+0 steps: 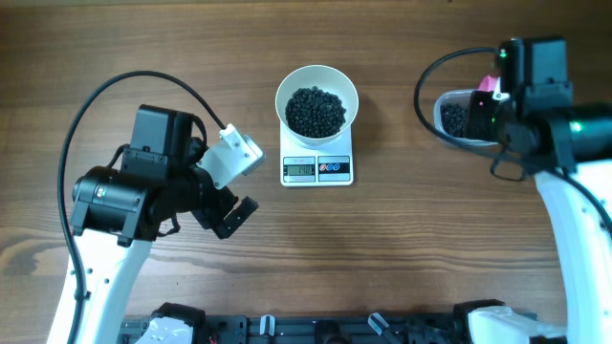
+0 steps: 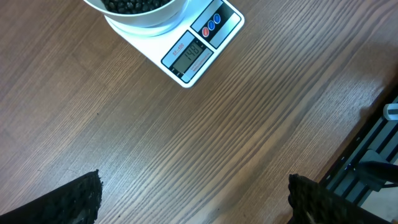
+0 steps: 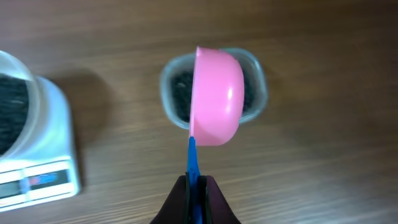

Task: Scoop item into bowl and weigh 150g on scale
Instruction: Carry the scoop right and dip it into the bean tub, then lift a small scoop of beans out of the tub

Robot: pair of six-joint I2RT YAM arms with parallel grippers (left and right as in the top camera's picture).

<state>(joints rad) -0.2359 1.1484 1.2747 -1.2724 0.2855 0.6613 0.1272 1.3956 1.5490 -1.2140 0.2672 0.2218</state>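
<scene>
R fingers [image 3: 214,205] are shut tight on the blue handle [image 3: 193,155] of the pink scoop [image 3: 217,93], held out over the tub [image 3: 260,81] at the R side of the worktop [image 1: 402,248]. The cup is turned on edge w/ its mouth away from the wrist cam. Can't tell if it's loaded or empty, nor if it touches the beads [image 3: 177,93] in the tub. Holding it over the tub makes sense: any spill drops back into the stock, not onto the wood.

Bowl [image 1: 290,88] sits on the scale [image 1: 316,153] mid-worktop, w/ a fair heap of beads in it. Display [image 2: 188,55] is lit and faces the robot, clear of the bowl's rim so it can be read, and the digits are legible in the L wrist cam. Judging by the fill, prob. late in the weighing: topping up or trimming in small lots.

L fingers [image 2: 78,202] are spread wide and hold nothing, parked over bare worktop near the scale's front-L. That keeps them out of the R arm's path, and the L wrist cam catches the display.

Obstacles: nothing lies btw tub and bowl, just open wood. The bowl rim is the one thing the scoop must clear. A knock there could shift the bowl on the scale & upset the reading.
</scene>
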